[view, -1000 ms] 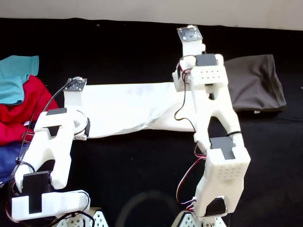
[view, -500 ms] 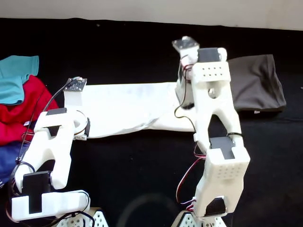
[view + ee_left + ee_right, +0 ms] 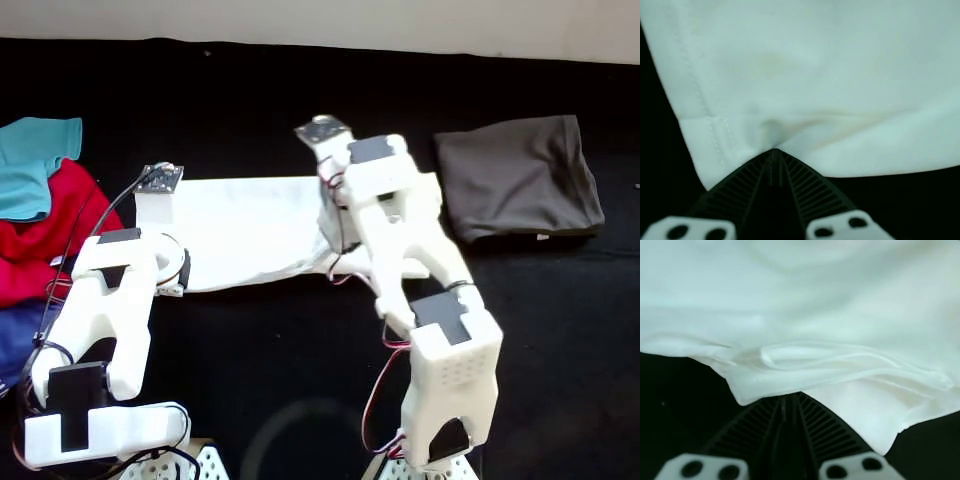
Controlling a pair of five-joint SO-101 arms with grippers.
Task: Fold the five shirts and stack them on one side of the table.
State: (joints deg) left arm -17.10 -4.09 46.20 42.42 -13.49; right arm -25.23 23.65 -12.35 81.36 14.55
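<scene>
A black worktop (image 3: pixel 250 100) is seen from above, with two white robot arms reaching onto it from the near edge. A white shirt (image 3: pixel 250 225) is laid across the middle of the worktop. Its long axis runs side to side, from one arm to the other.

To the left of the white shirt, a loose pile is made up of a red shirt (image 3: pixel 60 230), a teal shirt (image 3: pixel 35 165) on top and a blue shirt (image 3: pixel 15 340) at the near side. To the right of the white shirt, well apart from the pile, a dark grey shirt (image 3: pixel 520 180) lies already folded.

The left claw (image 3: pixel 774 152) is closed together on the white shirt's left end, and the cloth is puckered where it is pinched near a stitched hem. The right claw (image 3: pixel 787 397) is clamped on the near edge, short of the right end, where several loose layers are gathered and draped over its tip. That edge is held low, to the right of the shirt's middle, so the right arm is the nearer to the centre line.

The fold is judged to be half made. The held edge would need to be laid towards the left claw, along the long axis.
</scene>
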